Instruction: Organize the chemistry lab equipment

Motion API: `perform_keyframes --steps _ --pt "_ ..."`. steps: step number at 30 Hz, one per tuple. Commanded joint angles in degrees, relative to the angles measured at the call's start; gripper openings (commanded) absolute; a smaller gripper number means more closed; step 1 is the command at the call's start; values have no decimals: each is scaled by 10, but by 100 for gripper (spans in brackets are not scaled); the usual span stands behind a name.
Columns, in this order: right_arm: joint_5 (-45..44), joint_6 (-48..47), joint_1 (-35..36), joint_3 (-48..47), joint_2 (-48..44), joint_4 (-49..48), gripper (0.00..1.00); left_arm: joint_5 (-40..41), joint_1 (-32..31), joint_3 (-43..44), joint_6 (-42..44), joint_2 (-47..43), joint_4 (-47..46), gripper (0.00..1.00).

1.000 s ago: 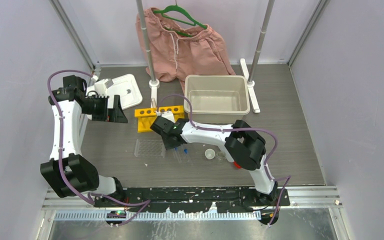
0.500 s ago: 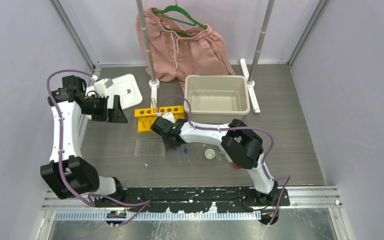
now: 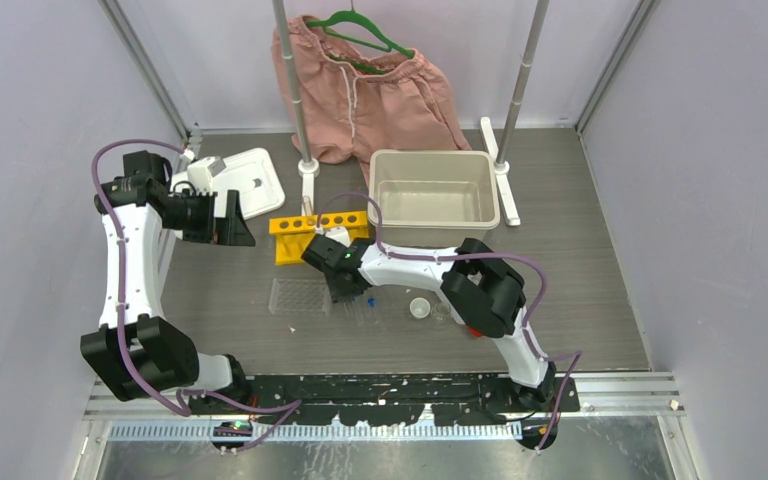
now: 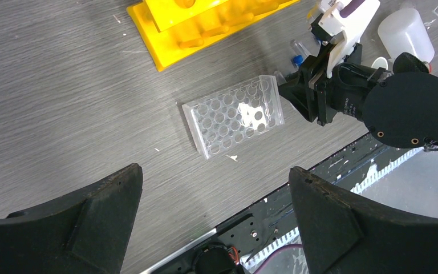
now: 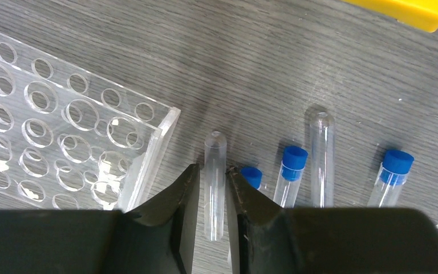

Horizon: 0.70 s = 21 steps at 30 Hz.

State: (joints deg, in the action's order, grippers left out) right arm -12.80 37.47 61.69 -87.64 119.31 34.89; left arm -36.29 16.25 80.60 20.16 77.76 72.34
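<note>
Left pincer point(image 4: 214, 170) spread wide, grasping nothing, hanging above grey wood-grain worktop point(image 4: 63, 103). To its right, flat on that worktop, clear plastic grid rack point(image 4: 234, 116) with round holes; behind that, yellow holed tube rack point(image 4: 205, 17). Next, right pincer point(image 5: 211, 174) closing around small clear plastic tube point(image 5: 215, 160), round end pointing away, lying on worktop just beside grid rack's edge. Further right, three small clear blue-capped tubes point(image 5: 294, 158) and one longer clear tube point(image 5: 321, 154), lying side by side, slightly apart.
</note>
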Motion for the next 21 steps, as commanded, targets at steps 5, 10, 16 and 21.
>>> perform_keyframes --steps 5,10,16,21 --pt "-13 11 -1 -33 -19 16 14 -18 4 24 8 -23 7 100" --pt "-32 4 -1 -52 -68 29 4 -24 4 29 13 -24 18 100" --pt "-30 8 -1 -67 -157 15 4 -66 4 30 28 -25 42 100" --pt "-4 23 -1 -104 -189 -38 4 -148 3 33 65 -26 82 95"
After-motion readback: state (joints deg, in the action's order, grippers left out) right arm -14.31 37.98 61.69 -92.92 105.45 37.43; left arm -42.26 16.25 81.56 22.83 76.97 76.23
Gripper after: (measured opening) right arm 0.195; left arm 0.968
